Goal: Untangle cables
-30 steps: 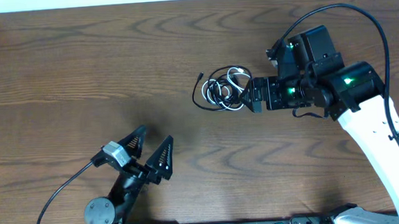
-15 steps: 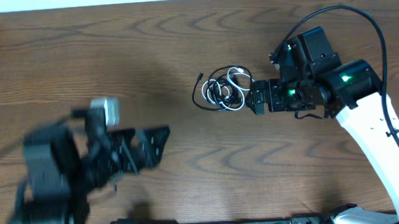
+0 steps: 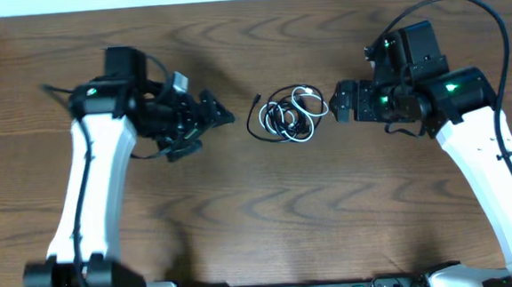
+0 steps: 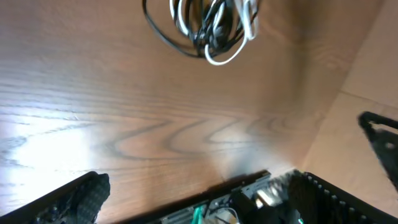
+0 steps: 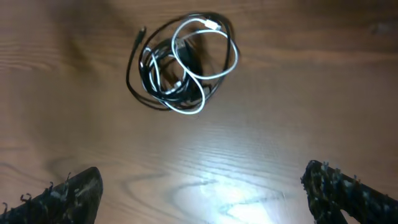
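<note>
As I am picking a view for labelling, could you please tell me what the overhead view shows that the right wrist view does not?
Only overhead: the left hand and the right hand together, both open, one on each side of the cables and touching none of them. Only right wrist: a close look at the white cable looping over the black ones, framed by that hand's own fingertips. Both: the tangled cables lying on the wooden table.
</note>
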Robot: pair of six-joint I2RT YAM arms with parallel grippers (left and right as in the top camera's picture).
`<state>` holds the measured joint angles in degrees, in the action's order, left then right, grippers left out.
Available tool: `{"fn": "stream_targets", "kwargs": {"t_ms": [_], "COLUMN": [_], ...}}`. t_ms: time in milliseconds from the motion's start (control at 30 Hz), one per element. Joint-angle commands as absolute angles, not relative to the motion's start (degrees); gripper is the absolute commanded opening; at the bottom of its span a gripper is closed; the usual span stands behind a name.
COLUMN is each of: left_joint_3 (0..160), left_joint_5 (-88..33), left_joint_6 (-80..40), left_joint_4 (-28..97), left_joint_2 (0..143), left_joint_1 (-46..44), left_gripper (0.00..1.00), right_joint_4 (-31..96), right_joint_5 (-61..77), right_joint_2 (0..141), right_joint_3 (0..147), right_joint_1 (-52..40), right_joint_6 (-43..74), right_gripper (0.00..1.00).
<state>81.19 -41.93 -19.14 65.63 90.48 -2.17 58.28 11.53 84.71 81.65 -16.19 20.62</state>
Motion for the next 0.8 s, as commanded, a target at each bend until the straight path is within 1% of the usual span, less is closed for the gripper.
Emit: {"fn": "stream_targets", "kwargs": {"t_ms": [0,133,167,200,233,400,500,633,733,767], "left_joint_3": [81.8,81.8,81.8,81.8,81.8,81.8,81.7,81.6,81.5,81.5], "left_joint_5": [-42.4,-42.4,-42.4,-42.4,-42.4,-40.8,-34.8,-31.2,-30.7,-30.7], "left_joint_6": [-20.3,-20.3,-20.3,-20.3,-20.3,-20.0,-20.1,-20.1,-20.1,-20.1], "left_joint_4": [64.1,60.3,59.7,58.9,59.0,59.0,59.1,59.4,59.4,59.4], "left_joint_2": [98.8,106.6,107.8,109.4,110.5,113.4,113.5,113.5,113.5,113.5], "left_joint_1": [-5.4,-7.6,-7.9,-8.4,-8.7,-9.6,-10.1,-10.1,-10.1,-10.1], "left_gripper": [0.98,0.98,0.98,0.98,0.98,0.98,0.98,0.98,0.98,0.98], "right_joint_4": [56.9,50.9,49.9,48.8,48.2,43.5,40.6,37.9,36.6,36.4], "right_joint_5": [10.9,12.5,12.7,13.7,14.7,21.2,21.6,21.9,22.2,22.2], "right_joint_2": [88.7,94.8,96.2,98.7,100.1,107.9,111.5,115.0,118.4,119.2], "right_joint_3": [81.0,80.8,80.8,80.8,80.8,80.8,80.8,80.8,80.8,80.8], "right_joint_1": [-16.6,-16.6,-16.6,-16.6,-16.6,-16.6,-16.6,-16.8,-18.1,-18.5], "right_joint_6": [20.1,19.7,19.7,19.6,19.6,15.4,12.2,10.4,8.0,7.6], "right_gripper": [0.97,0.98,0.8,0.58,0.55,0.57,0.51,0.51,0.56,0.55]}}
